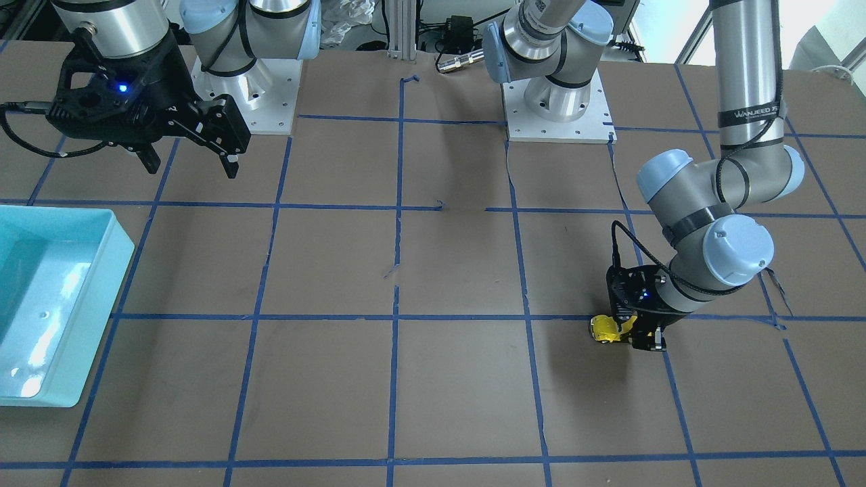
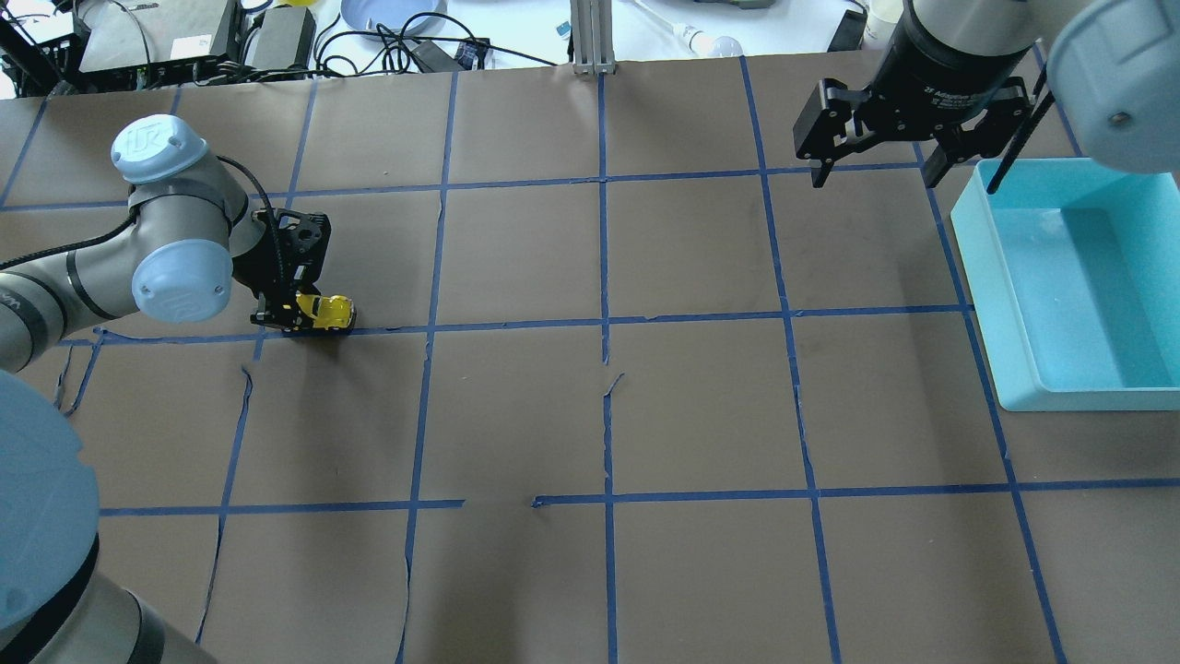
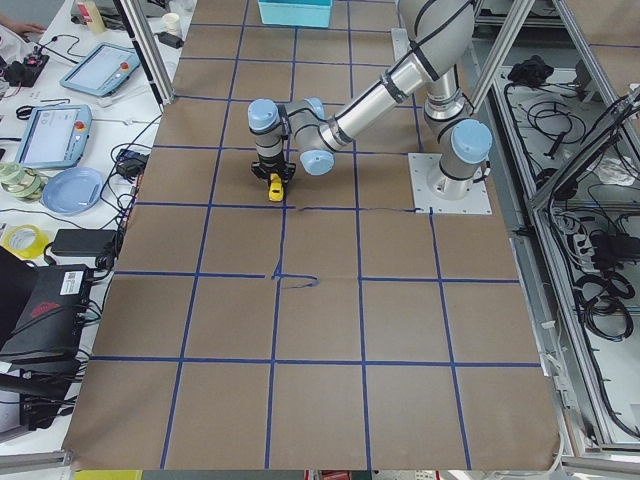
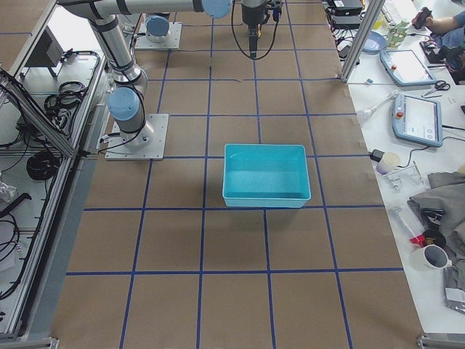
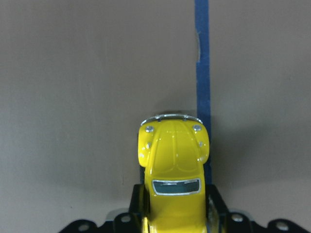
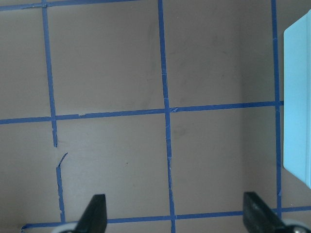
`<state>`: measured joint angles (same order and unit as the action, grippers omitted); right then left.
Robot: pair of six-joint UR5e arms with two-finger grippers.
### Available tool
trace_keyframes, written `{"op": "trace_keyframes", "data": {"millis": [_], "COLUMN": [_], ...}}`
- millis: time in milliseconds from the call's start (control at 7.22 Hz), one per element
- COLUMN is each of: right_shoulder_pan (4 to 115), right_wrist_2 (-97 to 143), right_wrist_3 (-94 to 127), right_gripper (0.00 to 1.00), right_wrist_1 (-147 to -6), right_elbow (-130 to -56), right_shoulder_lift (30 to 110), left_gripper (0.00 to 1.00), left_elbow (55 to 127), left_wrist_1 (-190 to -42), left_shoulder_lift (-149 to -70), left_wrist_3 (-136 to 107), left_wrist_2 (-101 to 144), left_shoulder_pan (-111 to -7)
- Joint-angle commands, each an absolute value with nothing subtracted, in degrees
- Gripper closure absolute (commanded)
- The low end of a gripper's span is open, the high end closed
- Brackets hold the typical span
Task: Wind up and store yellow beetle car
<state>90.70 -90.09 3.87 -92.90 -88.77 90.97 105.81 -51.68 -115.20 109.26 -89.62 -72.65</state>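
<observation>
The yellow beetle car (image 2: 334, 312) is on the brown table beside a blue tape line, also seen in the front view (image 1: 604, 329) and the left side view (image 3: 274, 186). My left gripper (image 2: 304, 315) is down at table level, shut on the car's rear half. In the left wrist view the car (image 5: 174, 155) points away from the camera, its rear between the fingers (image 5: 137, 196). My right gripper (image 2: 874, 175) hangs open and empty, high above the table next to the far left corner of the teal bin (image 2: 1014, 304).
The teal bin is empty and sits at the table's right side (image 1: 115, 270), also seen in the right side view (image 4: 265, 200). Blue tape lines grid the brown table. Cables and devices lie beyond the far edge (image 2: 277, 37).
</observation>
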Motion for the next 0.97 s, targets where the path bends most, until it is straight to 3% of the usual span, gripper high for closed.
{"op": "trace_keyframes", "data": {"millis": [0,138,277,415,554,831], "right_shoulder_pan": [90.7,90.7,90.7,90.7,90.7,90.7], "right_wrist_2": [-90.09,-90.09,-90.09,-90.09,-90.09,-90.09], "right_wrist_3": [3.87,3.87,3.87,3.87,3.87,3.87], "right_gripper": [0.0,0.0,0.0,0.0,0.0,0.0], "right_wrist_1": [-92.9,-92.9,-92.9,-92.9,-92.9,-92.9], "right_elbow": [-88.77,-88.77,-88.77,-88.77,-88.77,-88.77], "right_shoulder_lift": [90.97,90.97,90.97,90.97,90.97,90.97], "left_gripper": [0.64,0.64,0.54,0.14,0.0,0.0], "left_elbow": [105.82,105.82,105.82,105.82,105.73,105.65], "left_wrist_1": [-51.68,-51.68,-51.68,-51.59,-51.77,-52.2], "left_shoulder_lift": [-115.14,-115.14,-115.14,-115.14,-114.96,-114.61], "left_wrist_3": [112.14,112.58,112.41,111.98,111.62,111.36], "left_wrist_2": [-89.65,-89.56,-89.65,-89.56,-89.56,-89.47], "left_shoulder_pan": [-70.5,-69.53,-69.26,-69.17,-69.17,-69.26]}}
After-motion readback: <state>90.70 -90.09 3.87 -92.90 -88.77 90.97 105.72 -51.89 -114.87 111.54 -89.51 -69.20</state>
